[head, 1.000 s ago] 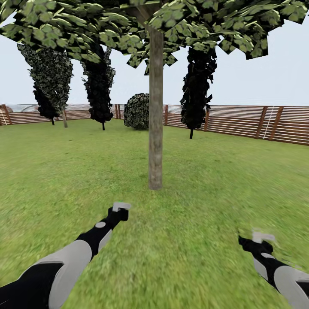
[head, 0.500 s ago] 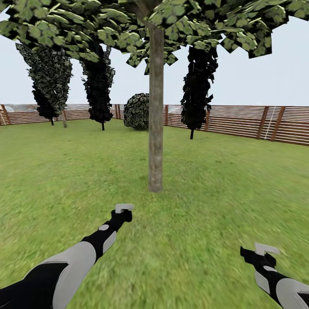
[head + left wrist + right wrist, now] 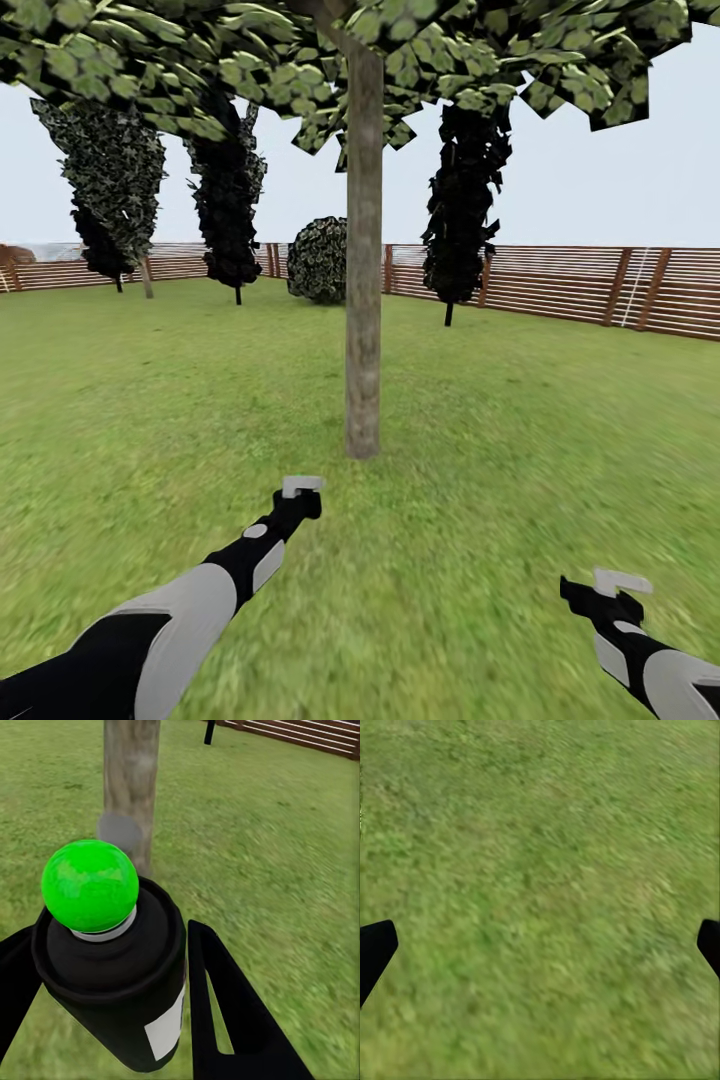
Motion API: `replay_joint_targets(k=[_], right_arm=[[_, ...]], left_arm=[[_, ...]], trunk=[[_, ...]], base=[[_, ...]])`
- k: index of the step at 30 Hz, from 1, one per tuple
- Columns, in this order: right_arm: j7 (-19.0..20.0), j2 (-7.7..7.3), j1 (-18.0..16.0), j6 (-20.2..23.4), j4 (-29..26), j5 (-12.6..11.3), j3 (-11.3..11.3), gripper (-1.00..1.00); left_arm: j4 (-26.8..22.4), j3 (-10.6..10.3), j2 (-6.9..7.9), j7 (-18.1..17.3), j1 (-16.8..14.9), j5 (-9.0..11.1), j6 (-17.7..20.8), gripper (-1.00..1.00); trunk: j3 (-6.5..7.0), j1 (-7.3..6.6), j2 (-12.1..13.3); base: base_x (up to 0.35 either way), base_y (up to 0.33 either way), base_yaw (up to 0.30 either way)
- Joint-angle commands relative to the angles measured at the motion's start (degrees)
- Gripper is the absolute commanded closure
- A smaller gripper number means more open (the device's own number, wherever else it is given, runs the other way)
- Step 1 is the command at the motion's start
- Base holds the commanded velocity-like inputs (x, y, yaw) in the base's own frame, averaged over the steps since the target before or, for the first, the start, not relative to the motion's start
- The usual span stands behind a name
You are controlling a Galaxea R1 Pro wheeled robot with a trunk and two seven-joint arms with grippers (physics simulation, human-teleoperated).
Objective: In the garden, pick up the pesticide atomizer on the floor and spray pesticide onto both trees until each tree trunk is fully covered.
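My left gripper (image 3: 302,488) is shut on the pesticide atomizer (image 3: 112,952), a black can with a bright green dot on top and a white label. It is held a short way in front of one tree trunk (image 3: 363,280), a straight grey-brown column under a broad leafy canopy. In the left wrist view the same trunk (image 3: 131,780) stands just beyond the can, with a faint grey smudge low on the bark. My right gripper (image 3: 615,582) hangs low at the right over grass, open, its black fingertips (image 3: 375,952) wide apart with nothing between them.
Green lawn (image 3: 520,440) spreads all round. A brown slat fence (image 3: 560,280) runs along the back. Dark narrow cypress-like columns (image 3: 460,200) and a round bush (image 3: 320,260) stand near the fence behind the trunk.
The view has crept closer to the trunk. My left gripper with the can has shifted a little right towards it; my right gripper has dropped lower.
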Motion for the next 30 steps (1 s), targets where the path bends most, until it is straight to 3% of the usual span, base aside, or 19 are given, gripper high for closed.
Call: replay_joint_targets(k=[1, 18, 25, 30], right_arm=[[0.0, 0.02, 0.0, 0.0, 0.0, 0.0, 0.0, -1.0], [0.1, 0.08, 1.0, 0.1, 0.0, 0.2, 0.1, -1.0], [0.2, 1.84, 1.3, 0.0, 0.0, 0.3, 0.2, -1.0], [0.2, 2.06, 1.3, 0.0, 0.0, 0.3, 0.2, -1.0]], left_arm=[[0.0, 0.0, -0.01, 0.0, 0.0, 0.0, 0.0, 1.0], [0.0, 0.0, -0.24, 0.1, 0.0, 0.0, 3.6, 1.0], [0.0, 0.0, -0.24, 0.1, 0.0, -0.1, 3.6, 1.0], [0.0, 0.0, -0.24, 0.1, 0.0, -0.1, 3.6, 1.0]], trunk=[[0.0, 0.0, 0.0], [0.0, 0.0, 0.0], [0.0, 0.0, 0.0], [0.0, 0.0, 0.0]], base=[[0.35, 0.0, 0.0], [0.35, 0.0, 0.0], [0.35, 0.0, 0.0], [0.35, 0.0, 0.0]])
